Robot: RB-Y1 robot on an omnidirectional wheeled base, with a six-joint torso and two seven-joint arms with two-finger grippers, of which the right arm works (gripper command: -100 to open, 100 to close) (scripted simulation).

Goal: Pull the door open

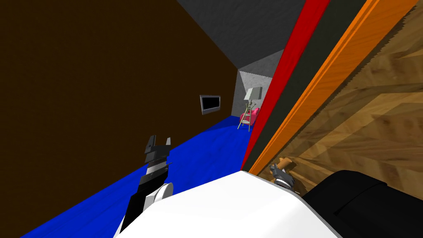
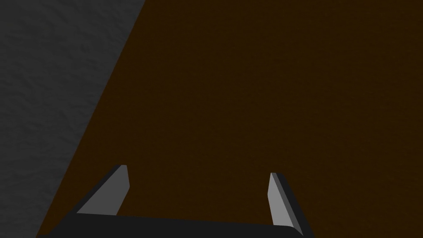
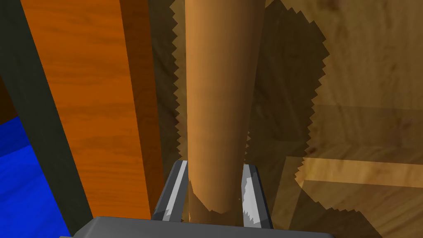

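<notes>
Right hand [image 3: 215, 165] is clamped on the handle [image 3: 223, 82] so I can pull the door [image 3: 363, 62]. Left hand [image 2: 198, 171] hangs clear, fingers apart.

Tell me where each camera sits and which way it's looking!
Head view: on the head, looking forward and slightly down over a blue floor, brown wall and wooden door; both arms show.
Left wrist view: on the left hand, facing that wall; its open fingers show.
Right wrist view: on the right hand, facing the door; its fingers press the handle.
Shared: head and right wrist views both show door, handle and orange frame.
</notes>
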